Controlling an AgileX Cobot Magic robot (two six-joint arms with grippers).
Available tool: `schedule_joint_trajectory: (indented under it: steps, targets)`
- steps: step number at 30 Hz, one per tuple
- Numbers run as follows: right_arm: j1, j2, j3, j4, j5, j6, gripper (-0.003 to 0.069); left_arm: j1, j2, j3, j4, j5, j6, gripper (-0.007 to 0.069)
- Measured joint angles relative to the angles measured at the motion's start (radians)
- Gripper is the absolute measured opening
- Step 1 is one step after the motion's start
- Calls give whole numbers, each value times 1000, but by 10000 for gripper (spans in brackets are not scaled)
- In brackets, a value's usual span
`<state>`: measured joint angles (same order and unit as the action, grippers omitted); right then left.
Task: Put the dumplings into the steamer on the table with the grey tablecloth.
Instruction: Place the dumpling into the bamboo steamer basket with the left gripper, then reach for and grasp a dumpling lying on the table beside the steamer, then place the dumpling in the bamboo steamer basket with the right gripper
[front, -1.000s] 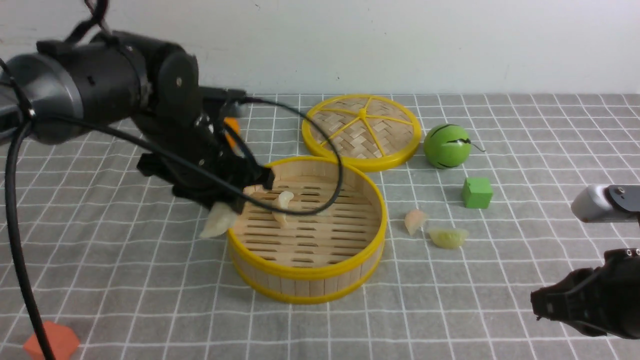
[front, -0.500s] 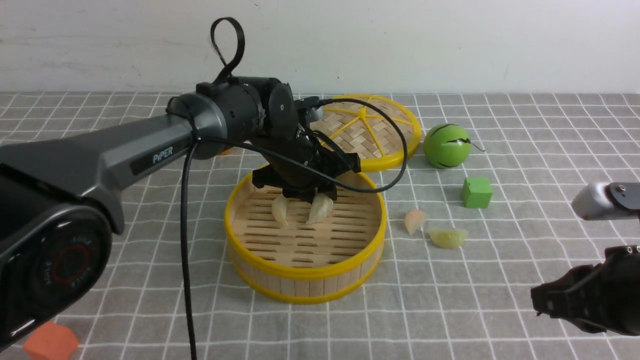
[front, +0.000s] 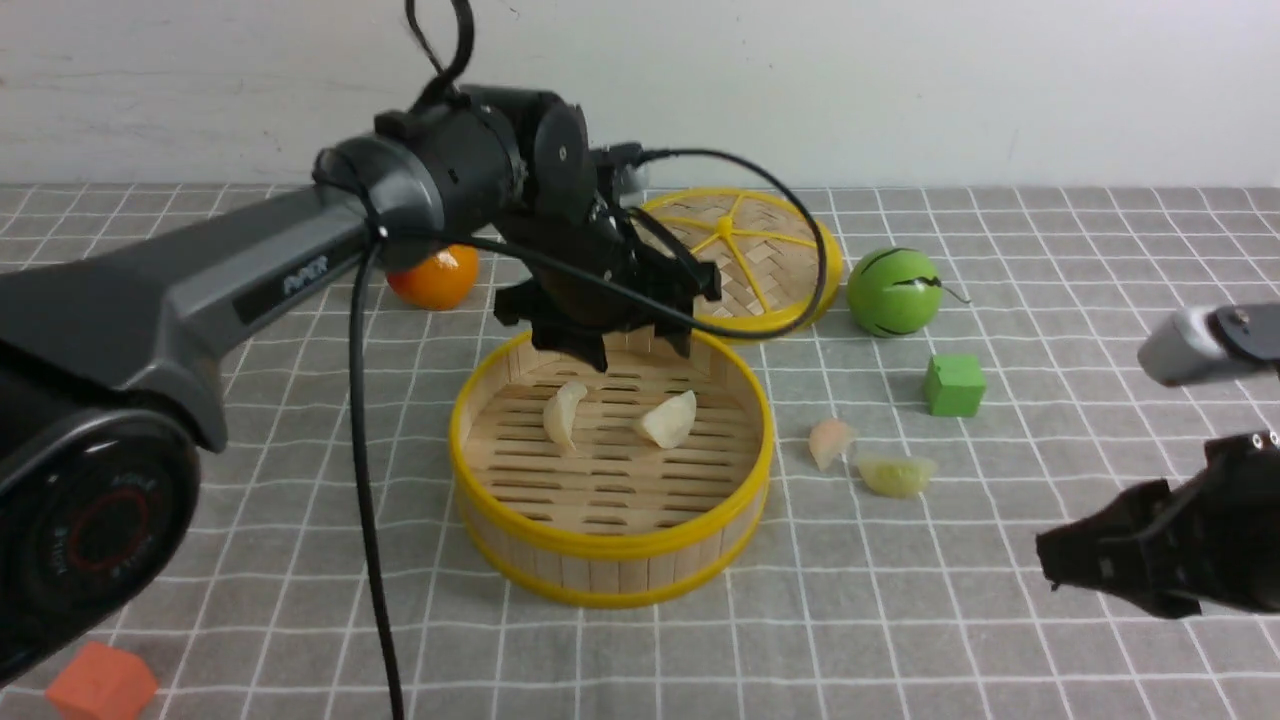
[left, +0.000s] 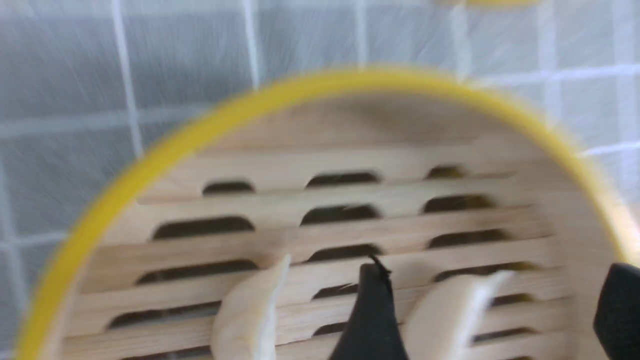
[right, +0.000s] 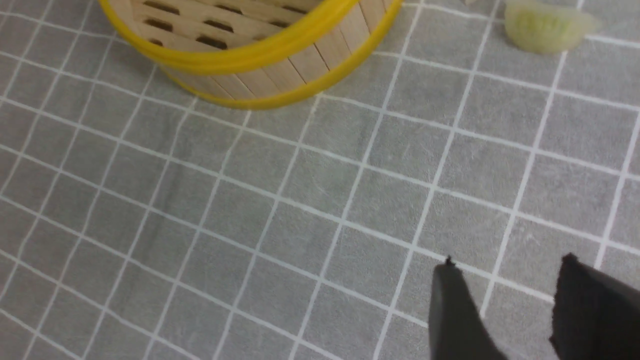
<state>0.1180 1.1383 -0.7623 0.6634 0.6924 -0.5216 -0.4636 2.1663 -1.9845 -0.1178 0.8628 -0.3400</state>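
Left claw (front: 640, 352): spread wide, empty, over the steamer (front: 610, 548); two white dumplings (front: 563, 415) lie free inside.
Right claw (right: 510, 305): parted, empty; pink dumpling (front: 830, 440) and green dumpling (front: 897, 474) lie on its side, likely its pickups.

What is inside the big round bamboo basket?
The steamer holds two whitish dumplings on its slatted floor, lying apart: the left dumpling and the right dumpling. The left pincer hangs open over the far edge, hiding part of the back wall.
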Motion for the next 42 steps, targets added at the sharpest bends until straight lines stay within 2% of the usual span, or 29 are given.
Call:
schedule_joint_trajectory:
  steps: [3,6,9,11,13,14,17,23,29,33,36,39,42]
  targets:
    - [3,94,-96,0,37,-9,392,0,-111,-17,64,44,4,505]
    - [20,200,-170,-11,25,-50,412,0,-203,-19,106,119,35,446]
    - [47,357,-278,-16,-24,-123,418,0,-328,-20,128,272,94,340]
    - [53,481,-373,-18,-52,-164,419,0,-418,-18,118,354,131,239]
    - [53,534,-428,-27,-54,-176,419,0,-471,-7,118,371,140,180]
    - [53,615,-499,-59,-52,-182,419,0,-533,32,118,379,151,111]
    - [53,735,-591,-145,-26,-184,419,0,-657,153,118,380,170,-8]
    - [53,898,-672,-269,-5,-186,391,0,-932,534,118,380,175,-14]
    - [53,928,-683,-274,51,-192,198,0,-1209,873,169,335,174,-14]
    - [53,917,-688,-275,114,-188,201,0,-1378,1051,239,295,122,-14]
    - [53,880,-712,-272,227,-123,201,0,-1524,1213,323,244,30,-14]
    - [86,804,-765,-185,286,-37,201,0,-1659,1382,401,151,-74,-14]
    - [155,752,-800,-78,268,-26,201,0,-1753,1512,445,42,-143,-14]
